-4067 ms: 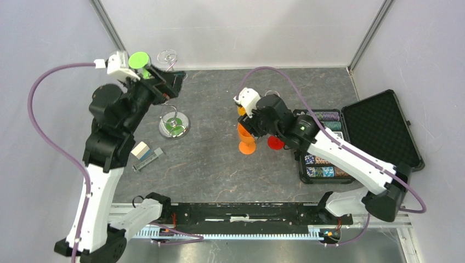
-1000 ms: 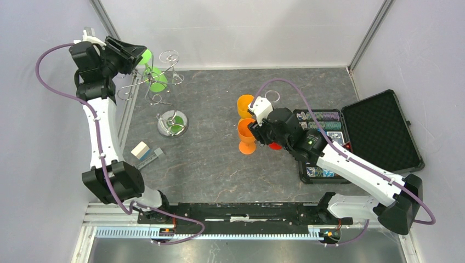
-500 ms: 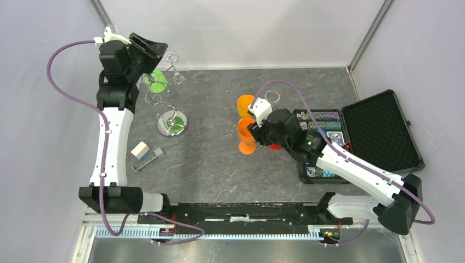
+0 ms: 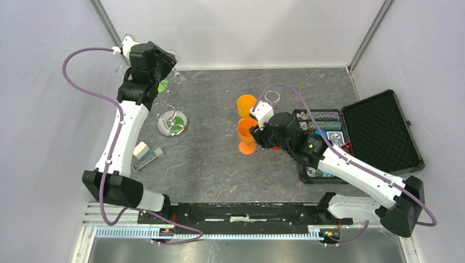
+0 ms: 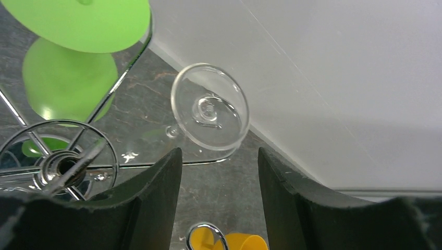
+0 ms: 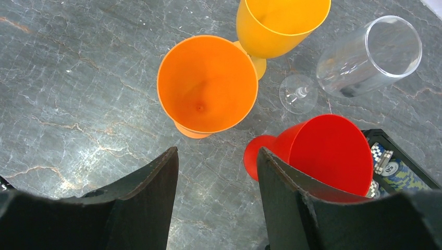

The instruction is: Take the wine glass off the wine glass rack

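Observation:
The silver wire wine glass rack [image 4: 173, 125] stands at the back left on its round shiny base; its stem top [image 5: 60, 165] shows in the left wrist view. A clear wine glass [image 5: 210, 113] hangs by its foot on a rack arm. A green glass [image 5: 78, 31] hangs on another arm. My left gripper [image 5: 219, 152] is part open and empty, high over the rack [image 4: 164, 63], with the clear glass's foot just ahead of the fingertips. My right gripper [image 6: 216, 153] is open and empty, over the table between an orange glass [image 6: 207, 83] and a red glass [image 6: 326, 151].
A yellow-orange glass [image 6: 281, 21] stands behind the orange one. A clear glass [image 6: 367, 57] stands upright near them. An open black case [image 4: 378, 126] with poker chips sits at the right. A small box [image 4: 140, 149] lies near the rack's base.
My left arm has moved toward the back and lower at the rack, its gripper now only part open. The green glass stays on the rack. My right arm has barely shifted.

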`<state>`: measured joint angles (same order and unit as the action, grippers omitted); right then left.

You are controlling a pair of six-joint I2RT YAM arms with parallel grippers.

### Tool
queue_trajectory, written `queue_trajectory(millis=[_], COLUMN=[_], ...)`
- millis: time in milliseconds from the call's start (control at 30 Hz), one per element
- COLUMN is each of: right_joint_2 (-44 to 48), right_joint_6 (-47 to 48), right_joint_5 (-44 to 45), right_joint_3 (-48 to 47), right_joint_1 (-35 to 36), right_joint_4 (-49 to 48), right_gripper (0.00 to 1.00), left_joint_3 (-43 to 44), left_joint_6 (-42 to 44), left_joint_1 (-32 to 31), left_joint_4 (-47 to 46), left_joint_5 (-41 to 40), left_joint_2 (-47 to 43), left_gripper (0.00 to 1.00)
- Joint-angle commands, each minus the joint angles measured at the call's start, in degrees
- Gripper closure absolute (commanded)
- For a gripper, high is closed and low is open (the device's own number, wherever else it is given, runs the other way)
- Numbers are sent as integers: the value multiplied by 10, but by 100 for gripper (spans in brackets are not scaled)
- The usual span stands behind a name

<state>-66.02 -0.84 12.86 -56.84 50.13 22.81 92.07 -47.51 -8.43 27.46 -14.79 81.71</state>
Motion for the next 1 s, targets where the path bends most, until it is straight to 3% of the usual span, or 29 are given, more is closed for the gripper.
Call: queue_trajectory(millis=[0, 333, 733, 967], right_joint_2=[19, 21, 23, 30], right_joint_6=[-7, -6, -5, -5], right_joint_5=[1, 4, 2, 4], right_joint_3=[9, 15, 21, 26], right_joint_1=[-1, -1, -1, -1], right_joint_4=[-25, -24, -25, -26], right_gripper=[38, 38, 38, 38], left_joint_3=[-2, 7, -53, -58], left_joint_6=[-3, -23, -90, -105], left_joint_1=[-1, 5, 7, 12], left_joint_4=[-18, -41, -114, -120], left_joint_5=[-63, -75, -94, -98], left_joint_2=[1, 30, 15, 12], left_gripper=[40, 37, 56, 73])
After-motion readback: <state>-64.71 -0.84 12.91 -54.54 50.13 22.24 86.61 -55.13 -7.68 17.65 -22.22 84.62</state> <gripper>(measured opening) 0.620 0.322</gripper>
